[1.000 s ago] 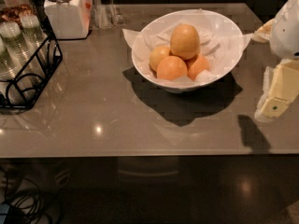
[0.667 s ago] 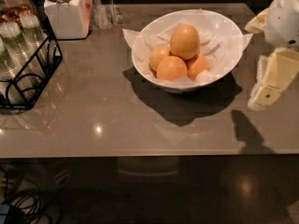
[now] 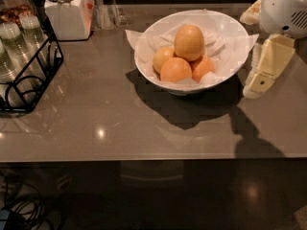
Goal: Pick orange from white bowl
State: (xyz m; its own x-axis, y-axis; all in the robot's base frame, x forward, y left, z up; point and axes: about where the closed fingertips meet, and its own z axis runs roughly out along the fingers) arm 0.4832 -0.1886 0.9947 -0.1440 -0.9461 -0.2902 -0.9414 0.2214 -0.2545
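A grey-brown tabletop (image 3: 120, 123) fills most of the view. The white bowl (image 3: 220, 78), lined with crumpled paper, stands toward its far right half. Just beside the bowl's right rim, apart from it, hangs the gripper (image 3: 263, 73), cream-coloured under a white housing. Only part of it shows, but its jaws are wide apart. A black wire rack (image 3: 29, 80) sits at the left edge, and a white lidded jar (image 3: 67, 13) stands behind it. The orange (image 3: 189, 42) rests in the bowl on top of three smaller fruits (image 3: 175, 70).
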